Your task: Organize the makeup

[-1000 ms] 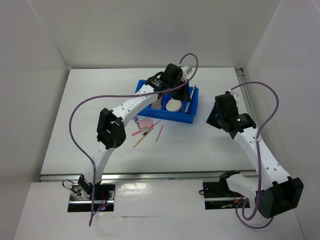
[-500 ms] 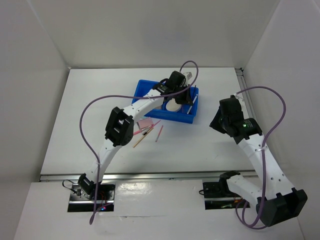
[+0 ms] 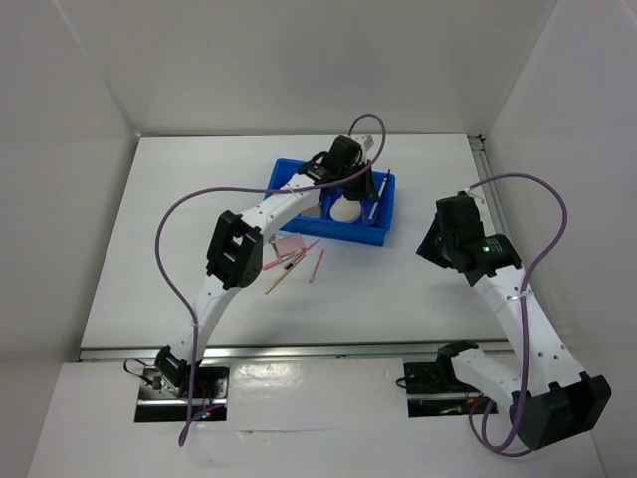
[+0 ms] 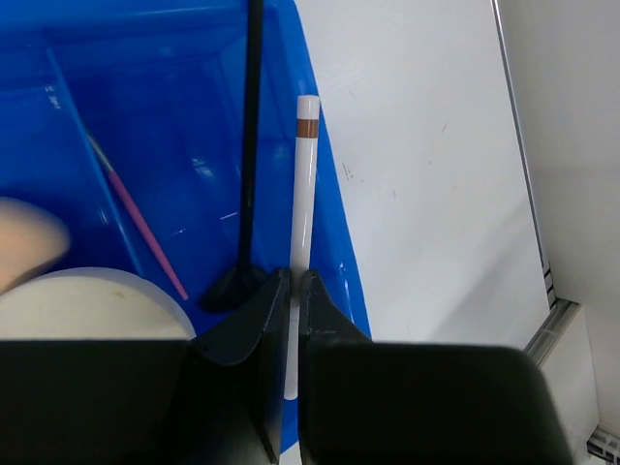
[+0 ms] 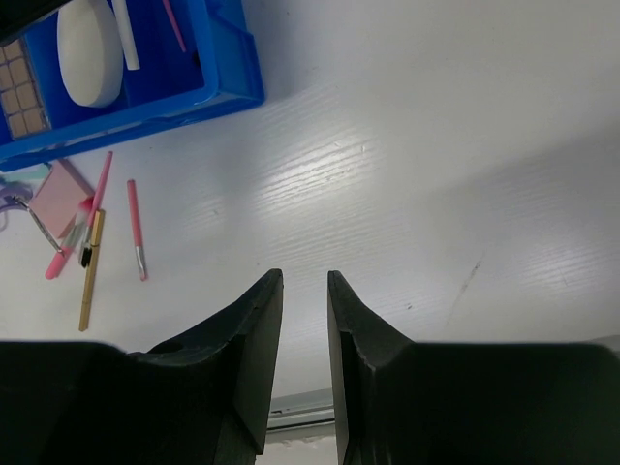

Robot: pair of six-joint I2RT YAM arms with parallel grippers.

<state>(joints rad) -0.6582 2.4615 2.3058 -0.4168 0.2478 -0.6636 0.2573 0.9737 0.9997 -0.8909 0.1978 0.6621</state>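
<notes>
My left gripper [image 4: 294, 281] is shut on a thin white stick [image 4: 306, 174] with a brown band. It holds the stick lengthwise over the right compartment of the blue tray [image 4: 334, 242]. In that compartment lie a black brush [image 4: 250, 145] and a pink stick [image 4: 145, 228], with the cream round puff [image 4: 87, 305] beside them. From above, the left gripper [image 3: 350, 171] hovers over the tray's far right end. On the table lie the pink square pad [image 3: 289, 246] and loose pink and wooden sticks [image 3: 317, 265]. My right gripper [image 5: 305, 281] is open and holds nothing, above bare table right of the tray.
The tray [image 3: 299, 221] stands at the table's middle back; a brown-pink palette [image 5: 19, 87] lies in its left part. White walls enclose the table on three sides. A metal rail [image 3: 299, 351] runs along the near edge. Purple cables loop above both arms.
The left gripper has shifted over the tray's right end, first toward the right and then slightly back left, still gripping the white stick. The right arm swung slightly outward, then stayed put.
</notes>
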